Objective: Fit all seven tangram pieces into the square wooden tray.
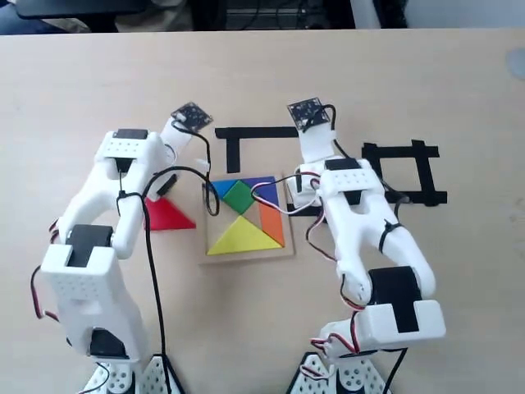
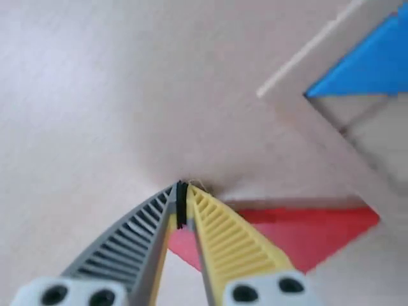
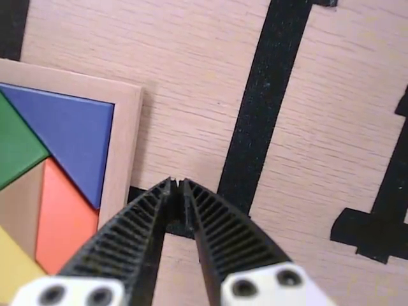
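Wooden tray (image 1: 246, 254): square, pale rim, coloured pieces (image 1: 242, 234) inside.
Red triangle (image 1: 168, 216): flat on the table, beside the tray.
Left gripper (image 2: 180, 204): jaws closed.
Right gripper (image 3: 177, 185): jaws closed.

Left arm (image 1: 123, 176) and right arm (image 1: 361, 205) flank the tray (image 1: 246, 254), near side open.

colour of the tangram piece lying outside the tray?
It's the red triangle; clearest in the high view.

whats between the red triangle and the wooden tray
Just a narrow strip of bare table. The red triangle lies beside the wooden tray, not touching it. The high view shows this, and the left wrist view too.
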Controlling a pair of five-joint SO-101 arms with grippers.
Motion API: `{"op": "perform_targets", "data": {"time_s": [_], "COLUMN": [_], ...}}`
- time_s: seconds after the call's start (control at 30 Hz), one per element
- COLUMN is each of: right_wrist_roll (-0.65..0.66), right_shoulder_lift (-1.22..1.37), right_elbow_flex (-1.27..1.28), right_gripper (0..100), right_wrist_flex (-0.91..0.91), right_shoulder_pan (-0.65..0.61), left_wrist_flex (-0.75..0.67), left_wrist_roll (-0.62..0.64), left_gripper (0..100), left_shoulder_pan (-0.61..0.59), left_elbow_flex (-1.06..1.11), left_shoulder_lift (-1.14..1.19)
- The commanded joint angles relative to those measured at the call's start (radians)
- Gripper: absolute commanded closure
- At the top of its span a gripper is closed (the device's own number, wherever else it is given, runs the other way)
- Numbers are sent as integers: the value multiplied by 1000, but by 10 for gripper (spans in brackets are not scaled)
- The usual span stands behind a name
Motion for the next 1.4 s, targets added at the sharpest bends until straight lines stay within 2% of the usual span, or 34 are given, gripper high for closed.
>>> {"op": "perform_targets", "data": {"time_s": [0.0,0.13,0.23,0.37,0.53,0.7,0.83,0.93,1.07,1.13,1.23,1.37], "right_wrist_roll": [8,8,8,8,8,8,8,8,8,8,8,8], "right_shoulder_lift": [-5,-5,-5,-5,-5,-5,-5,-5,-5,-5,-5,-4], "right_elbow_flex": [-50,-50,-50,-50,-50,-48,-48,-48,-48,-47,-47,-47], "right_gripper": [987,987,987,987,987,987,987,987,987,987,987,987], "right_wrist_flex": [-8,-8,-8,-8,-8,-8,-8,-8,-8,-8,-8,-8], "right_shoulder_pan": [20,20,20,20,20,20,20,20,20,20,20,20], "left_wrist_flex": [91,149,272,423,446,364,331,308,180,110,43,20], "left_wrist_roll": [-66,-104,-121,-150,-153,-135,-38,5,101,110,126,132], "left_gripper": [971,971,971,971,971,971,971,970,969,920,748,738], "left_shoulder_pan": [-59,-183,-231,-205,-130,-131,-116,-19,48,45,18,-2], "left_elbow_flex": [-41,-35,-30,21,173,234,283,452,690,757,839,854], "left_shoulder_lift": [-12,-17,-17,-29,-196,-582,-879,-1031,-1152,-1188,-1224,-1224]}}
